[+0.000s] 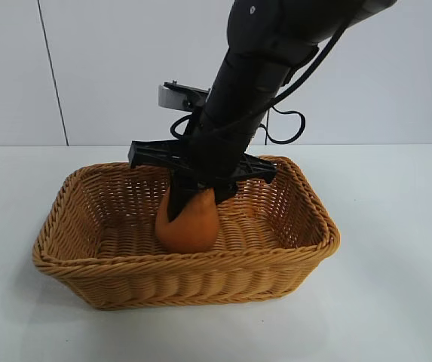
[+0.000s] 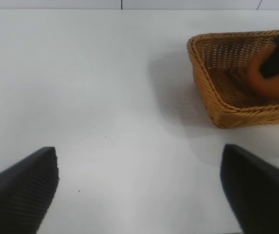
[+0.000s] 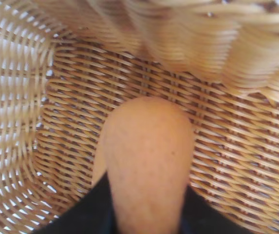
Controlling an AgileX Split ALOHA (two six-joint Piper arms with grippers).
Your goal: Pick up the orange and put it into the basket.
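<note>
The orange [image 1: 188,225] is dull orange and sits inside the tan wicker basket [image 1: 80,264] at the table's middle, on or just above its floor. My right gripper [image 1: 197,200] reaches down into the basket and is shut on the orange's top. In the right wrist view the orange [image 3: 149,161] fills the space between the black fingers [image 3: 85,209], with the basket's woven floor [image 3: 236,146] behind it. My left gripper [image 2: 139,195] is open and empty over bare table, off to one side. From there the basket [image 2: 212,92] and the orange [image 2: 270,80] show farther off.
The white table [image 1: 396,226] surrounds the basket on all sides. A white wall stands behind it. The right arm's black body [image 1: 253,83] and its cable lean over the basket's far rim.
</note>
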